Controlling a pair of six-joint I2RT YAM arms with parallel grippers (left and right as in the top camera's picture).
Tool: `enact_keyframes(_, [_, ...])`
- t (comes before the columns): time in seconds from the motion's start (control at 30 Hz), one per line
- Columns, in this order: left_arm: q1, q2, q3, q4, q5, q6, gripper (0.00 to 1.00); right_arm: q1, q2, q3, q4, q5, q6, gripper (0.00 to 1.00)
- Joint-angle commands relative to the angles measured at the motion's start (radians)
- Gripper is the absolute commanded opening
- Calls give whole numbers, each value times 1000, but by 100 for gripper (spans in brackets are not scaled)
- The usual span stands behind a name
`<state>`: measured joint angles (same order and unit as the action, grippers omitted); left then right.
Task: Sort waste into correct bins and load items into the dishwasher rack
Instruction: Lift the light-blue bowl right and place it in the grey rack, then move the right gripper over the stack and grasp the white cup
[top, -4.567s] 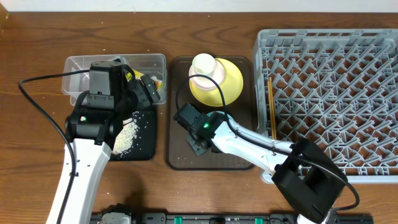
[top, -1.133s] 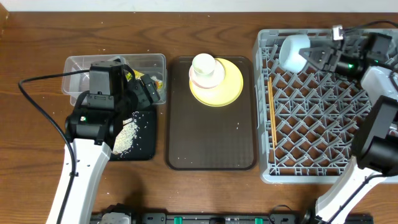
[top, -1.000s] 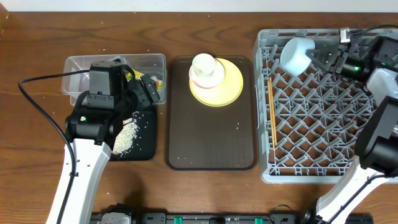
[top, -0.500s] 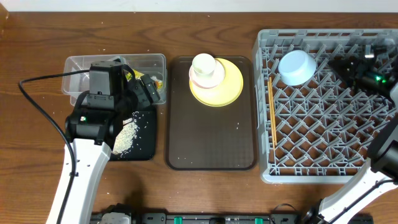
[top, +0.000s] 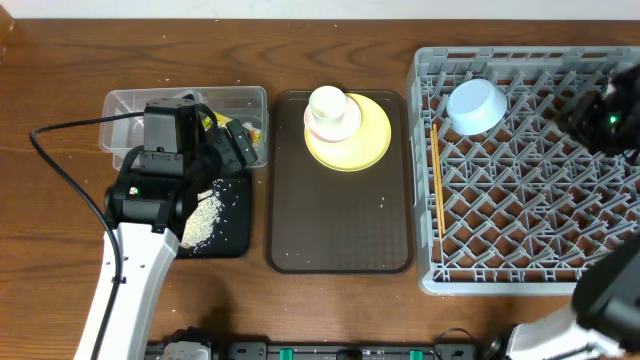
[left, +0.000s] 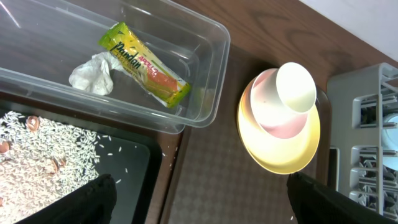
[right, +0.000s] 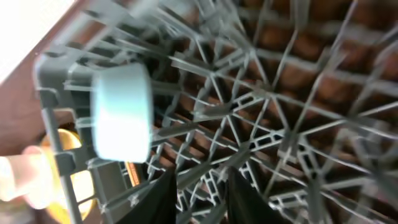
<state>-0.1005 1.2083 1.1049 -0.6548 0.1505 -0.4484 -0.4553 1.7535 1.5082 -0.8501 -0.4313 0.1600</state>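
Note:
The light blue bowl lies on its side in the far left corner of the grey dishwasher rack, free of any grip. The chopsticks lie along the rack's left wall. My right gripper hangs over the rack to the right of the bowl, slightly open and empty. A white cup sits in the pink bowl on the yellow plate. The wrapper and tissue lie in the clear tub. Rice covers the black tray. My left gripper is wide open above the bins.
A dark-brown serving tray lies between the bins and the rack, carrying the plate stack at its far end. My left arm covers part of the black tray. My right arm reaches in from the right edge.
My right gripper let go of the light blue bowl in the rack's far left corner and drew back to the right. The left arm has not moved.

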Motion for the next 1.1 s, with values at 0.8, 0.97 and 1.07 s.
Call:
enact_keyframes(0.8, [4, 0, 12, -3, -6, 2, 90, 974, -106, 6, 131, 307, -182, 29])
enact_keyframes(0.97, [4, 0, 12, -3, -6, 2, 90, 1026, -7, 6, 211, 309, -203, 31])
enact_keyframes(1.07, [4, 0, 12, -3, -6, 2, 90, 1045, 53, 6, 268, 314, -203, 32])
